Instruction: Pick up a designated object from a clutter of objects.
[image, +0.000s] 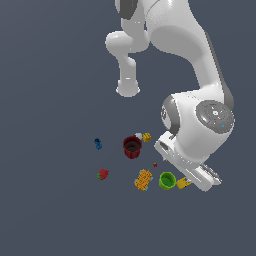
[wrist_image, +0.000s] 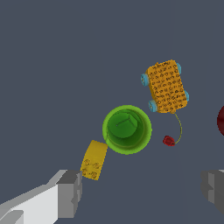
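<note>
The designated object is a small yellow blocky piece (wrist_image: 94, 159), lying flat beside the lime green cup (wrist_image: 127, 129). In the exterior view the piece (image: 182, 183) peeks out from under the arm's hand, to the right of the green cup (image: 167, 180). My gripper (wrist_image: 141, 189) is open and empty above the floor. One finger (wrist_image: 70, 192) stands close to the yellow piece and the other (wrist_image: 213, 186) is far off to the side. The piece is at the edge of the gap, not centred between the jaws.
An orange-yellow speckled block (image: 143, 179) lies to the exterior view's left of the green cup. A tiny red bit (wrist_image: 169, 140) lies between them. Farther off are a dark red cup (image: 132, 147), a tiny yellow-orange cube (image: 146, 137), a strawberry (image: 103, 174) and a blue piece (image: 98, 144).
</note>
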